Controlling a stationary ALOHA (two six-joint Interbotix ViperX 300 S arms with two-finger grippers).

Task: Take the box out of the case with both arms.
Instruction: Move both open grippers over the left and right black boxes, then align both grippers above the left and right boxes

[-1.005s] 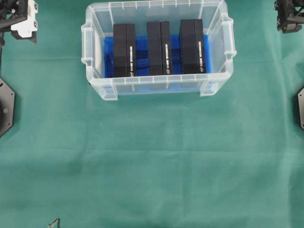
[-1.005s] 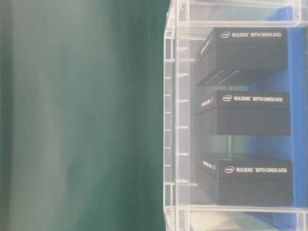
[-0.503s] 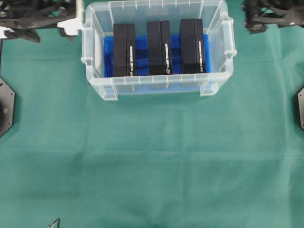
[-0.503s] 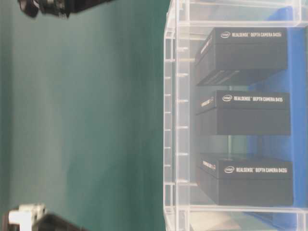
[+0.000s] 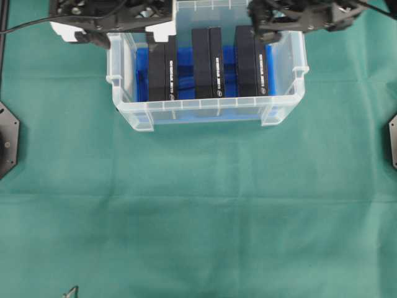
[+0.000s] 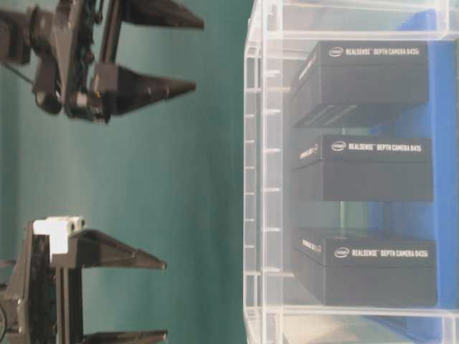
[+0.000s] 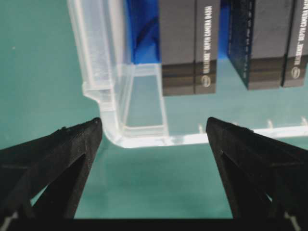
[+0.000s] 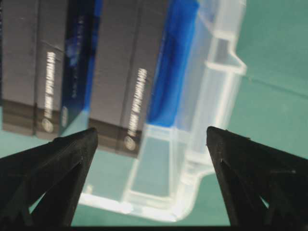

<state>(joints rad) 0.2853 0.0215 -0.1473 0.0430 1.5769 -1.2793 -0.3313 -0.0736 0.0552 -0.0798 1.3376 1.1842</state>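
Observation:
The clear case [image 5: 205, 115] stands at the back middle of the green cloth, with a blue sheet on its bottom. Three black boxes stand side by side in it: the left box [image 5: 162, 68], the middle box [image 5: 207, 62] and the right box [image 5: 251, 65]. My left gripper [image 5: 121, 37] hovers above the case's back-left corner, wide open and empty. My right gripper [image 5: 296, 25] hovers above the back-right corner, also wide open and empty. In the left wrist view the left gripper [image 7: 153, 122] frames a case corner [image 7: 101, 62]. The right gripper [image 8: 152, 130] frames the opposite corner [image 8: 216, 96].
Green cloth [image 5: 198, 217] covers the whole table in front of the case. Black arm bases sit at the left edge [image 5: 7, 139] and the right edge [image 5: 392, 139]. A small black object [image 5: 71, 290] lies at the front edge. In the table-level view both grippers [image 6: 199, 56] [image 6: 165, 299] hang well above the case rim [image 6: 262, 172].
Both arms have swung in from the back corners to above the case's back edge. Their jaws have stayed wide open. The case and boxes have not moved.

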